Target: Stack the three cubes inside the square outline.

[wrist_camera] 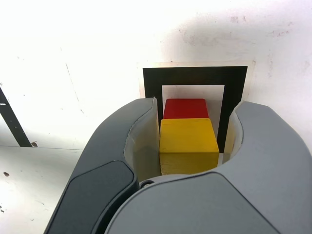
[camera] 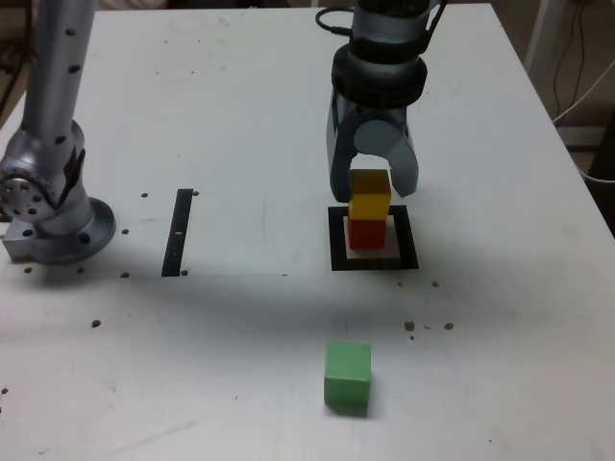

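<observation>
The red cube (camera: 366,233) (wrist_camera: 184,107) sits inside the square outline (camera: 337,240) (wrist_camera: 195,75), a black border with a white centre. On top of it rests the yellow cube (camera: 370,198) (wrist_camera: 188,144), set slightly askew. My gripper (camera: 373,190) (wrist_camera: 197,107) hangs over the stack, open, with its grey fingers (camera: 338,182) straddling the yellow cube; a narrow gap shows on at least one side. The green cube (camera: 347,375) lies alone on the white table, nearer the camera than the outline in the exterior view.
A thin black strip (camera: 179,230) (wrist_camera: 12,122) lies at the exterior view's left of the outline. The arm's metal base (camera: 48,206) stands at the far left. Small dark specks dot the table. The table's right edge and cables (camera: 577,86) are at the right.
</observation>
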Action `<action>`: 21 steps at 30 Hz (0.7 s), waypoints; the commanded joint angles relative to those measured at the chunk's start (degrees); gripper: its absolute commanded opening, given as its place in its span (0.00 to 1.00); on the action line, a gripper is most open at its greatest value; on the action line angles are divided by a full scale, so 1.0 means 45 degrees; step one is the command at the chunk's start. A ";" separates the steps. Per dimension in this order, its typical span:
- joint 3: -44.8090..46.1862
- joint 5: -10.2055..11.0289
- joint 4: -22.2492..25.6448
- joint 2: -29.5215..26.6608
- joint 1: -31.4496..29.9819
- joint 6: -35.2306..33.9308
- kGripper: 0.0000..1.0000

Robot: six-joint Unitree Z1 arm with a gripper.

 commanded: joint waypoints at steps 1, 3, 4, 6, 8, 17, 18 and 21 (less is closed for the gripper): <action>-0.0034 -0.0022 -0.0017 0.0071 0.0015 0.0055 0.71; -0.0061 -0.0057 -0.0017 0.0051 0.0014 0.0087 0.83; -0.0071 -0.0071 -0.0017 0.0031 0.0014 0.0105 0.89; -0.0070 -0.0091 -0.0013 -0.0041 0.0014 0.0131 0.97; -0.0046 -0.0093 -0.0001 -0.0133 0.0006 0.0139 0.99; 0.0238 -0.0091 0.0041 -0.0384 -0.0063 0.0035 0.99; 0.0278 -0.0094 0.0052 -0.0420 -0.0063 0.0025 0.99; 0.0371 -0.0098 0.0098 -0.0566 -0.0063 0.0010 0.99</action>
